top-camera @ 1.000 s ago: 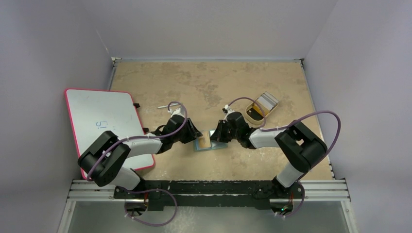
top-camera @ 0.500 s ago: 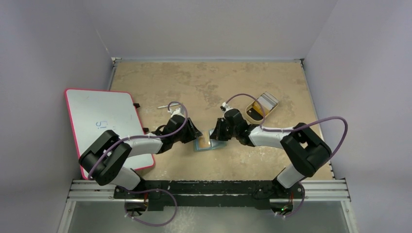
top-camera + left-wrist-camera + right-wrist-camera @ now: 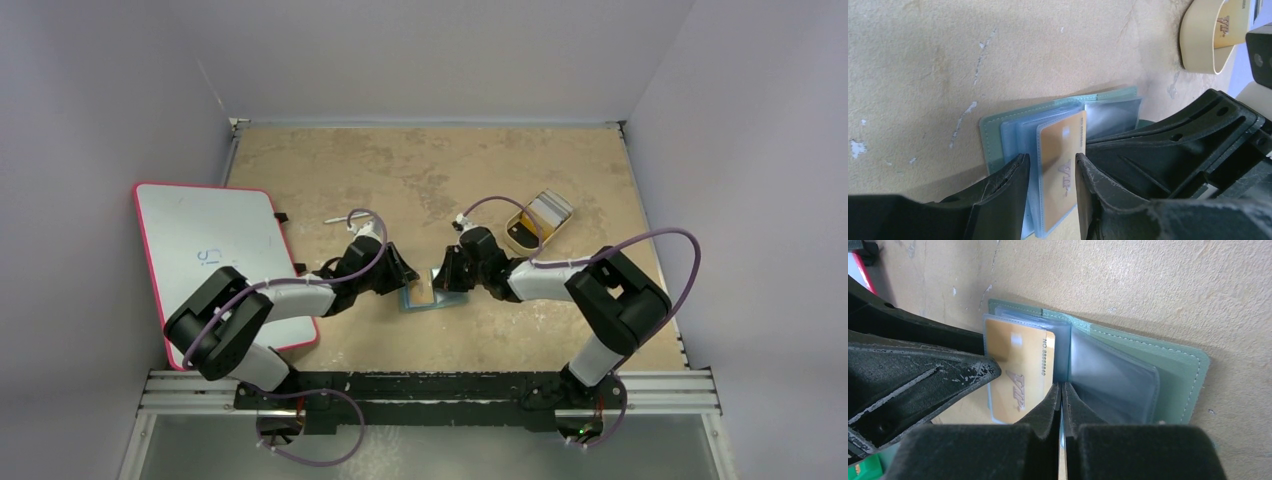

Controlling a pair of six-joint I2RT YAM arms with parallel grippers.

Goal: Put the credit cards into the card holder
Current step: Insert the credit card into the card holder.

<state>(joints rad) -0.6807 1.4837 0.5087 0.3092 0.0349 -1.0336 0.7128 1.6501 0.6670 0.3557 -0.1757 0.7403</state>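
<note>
Left wrist: left pincer (image 3: pixel 1051 159) spread astride yellow-orange card (image 3: pixel 1064 134) (in opened card holder (image 3: pixel 990 134)); right pincer (image 3: pixel 1061 387) pressed together.

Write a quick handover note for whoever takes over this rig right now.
Left tool: open, one finger on either side of the yellow-orange card.
Right tool: shut, tips at the edge of that card's pocket. Whether it is pinching the pocket is unclear.
Card holder: lying open, with the yellow-orange card inside a clear pocket.
Tan tray: beyond the right arm, holding more cards.
Done: one card pocketed.
Left: the cards in the tray.
</note>
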